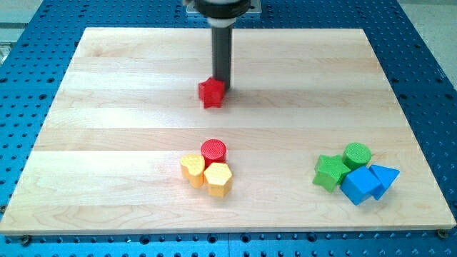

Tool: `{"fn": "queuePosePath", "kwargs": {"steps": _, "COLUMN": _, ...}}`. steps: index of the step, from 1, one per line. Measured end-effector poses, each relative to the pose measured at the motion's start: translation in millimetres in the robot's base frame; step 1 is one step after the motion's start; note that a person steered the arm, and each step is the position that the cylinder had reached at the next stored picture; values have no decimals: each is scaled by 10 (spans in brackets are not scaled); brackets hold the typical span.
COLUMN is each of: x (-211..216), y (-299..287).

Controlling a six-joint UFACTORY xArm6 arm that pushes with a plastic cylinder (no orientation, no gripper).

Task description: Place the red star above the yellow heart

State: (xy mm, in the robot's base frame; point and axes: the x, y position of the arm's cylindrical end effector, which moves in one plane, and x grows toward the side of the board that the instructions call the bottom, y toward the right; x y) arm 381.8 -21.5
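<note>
Wooden board [107, 86]: my tip [222, 81], a bare rod gripping nothing, touches red star [211, 93], well above yellow heart [192, 169].

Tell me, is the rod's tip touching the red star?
Touching: the camera view shows my tip pressed against the red star's upper right edge, no gap visible.

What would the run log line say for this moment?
my tip: touching red star, its upper right | yellow heart: below, beside red cylinder | star above heart: yes
</note>
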Motion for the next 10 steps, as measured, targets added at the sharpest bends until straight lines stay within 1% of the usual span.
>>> {"fn": "queuePosePath", "kwargs": {"steps": 1, "x": 368, "y": -119}}
{"fn": "queuePosePath", "kwargs": {"steps": 2, "x": 442, "y": -448}}
{"fn": "queuePosePath", "kwargs": {"steps": 3, "x": 760, "y": -882}}
{"fn": "queuePosePath", "kwargs": {"steps": 5, "x": 858, "y": -975}}
{"fn": "queuePosePath", "kwargs": {"steps": 6, "x": 827, "y": -1244}}
{"fn": "queuePosePath", "kwargs": {"steps": 7, "x": 1032, "y": -1182}}
{"fn": "queuePosePath", "kwargs": {"steps": 8, "x": 1188, "y": -850}}
{"fn": "queuePosePath", "kwargs": {"steps": 9, "x": 1215, "y": -607}}
{"fn": "queuePosePath", "kwargs": {"steps": 10, "x": 1069, "y": -625}}
